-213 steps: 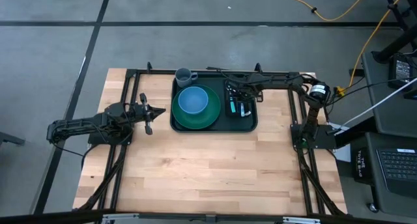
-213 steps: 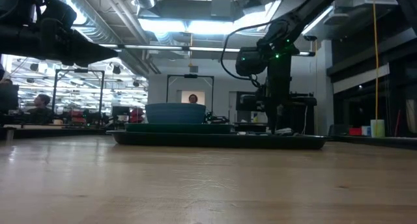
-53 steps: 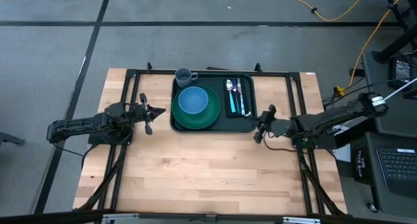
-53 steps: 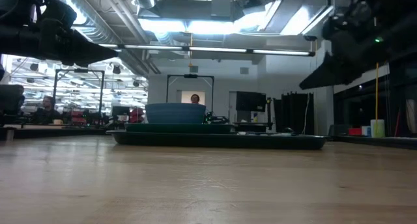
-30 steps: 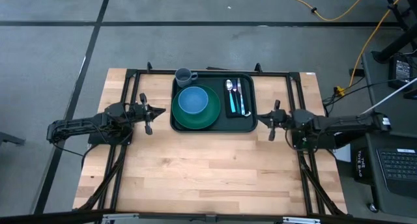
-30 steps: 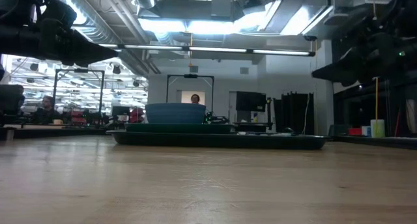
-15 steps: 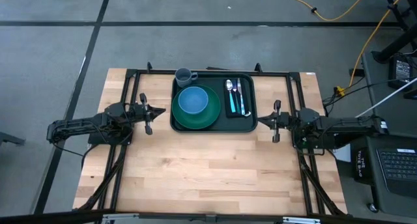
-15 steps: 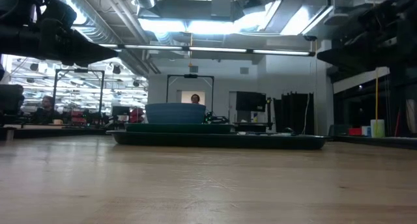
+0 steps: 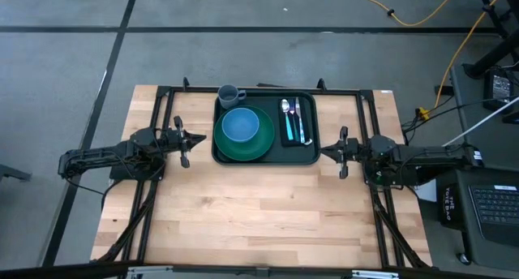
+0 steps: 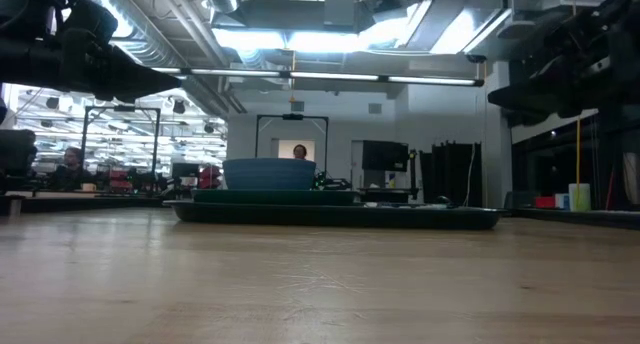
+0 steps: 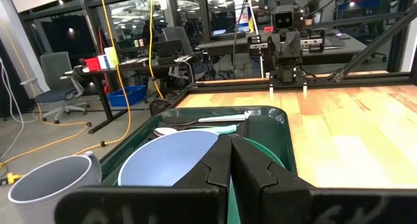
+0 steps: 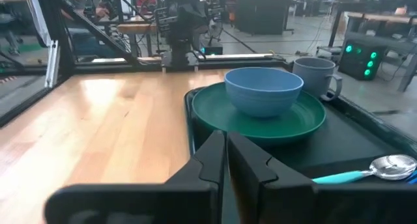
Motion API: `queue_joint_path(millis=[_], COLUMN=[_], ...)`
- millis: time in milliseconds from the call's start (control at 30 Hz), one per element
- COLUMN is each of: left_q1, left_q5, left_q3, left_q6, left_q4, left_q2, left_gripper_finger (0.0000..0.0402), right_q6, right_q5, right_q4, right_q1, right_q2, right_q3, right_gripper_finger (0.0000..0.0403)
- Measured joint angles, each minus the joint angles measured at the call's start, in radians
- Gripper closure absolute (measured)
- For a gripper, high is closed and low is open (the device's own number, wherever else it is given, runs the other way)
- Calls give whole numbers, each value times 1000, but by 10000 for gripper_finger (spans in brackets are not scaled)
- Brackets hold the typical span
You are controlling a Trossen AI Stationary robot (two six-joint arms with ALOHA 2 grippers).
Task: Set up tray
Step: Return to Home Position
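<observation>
Well, your tray lies flat on the desk between the 2 arms, just ahead of the left fingers and the right fingers, touching neither; both pairs are pressed together on nothing. It is dark green, rectangular, with rounded corners and a raised rim. I'd judge it stiff, smooth plastic, light itself but loaded (plate, bowl, cutlery), so take the rim at both short ends and keep it level.
</observation>
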Motion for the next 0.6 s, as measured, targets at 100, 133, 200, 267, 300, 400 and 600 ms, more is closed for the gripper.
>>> queue_joint_path(millis=[100,133,200,267,300,400,600], left_q1=[0,0,0,0,0,0,0], left_q5=[0,0,0,0,0,0,0], left_q3=[0,0,0,0,0,0,0], left_q6=[0,0,0,0,0,0,0], left_q4=[0,0,0,0,0,0,0], left_q2=[0,0,0,0,0,0,0], left_gripper_finger=[398,398,398,398,398,398,398], right_q6=[27,30,45,45,44,48,46], right_q5=[0,0,0,0,0,0,1], right_q4=[1,1,2,2,2,2,-2], right_q1=[0,0,0,0,0,0,27], right_q2=[0,0,0,0,0,0,-11], right_q3=[0,0,0,0,0,0,0], right_gripper_finger=[378,378,378,377,377,377,377])
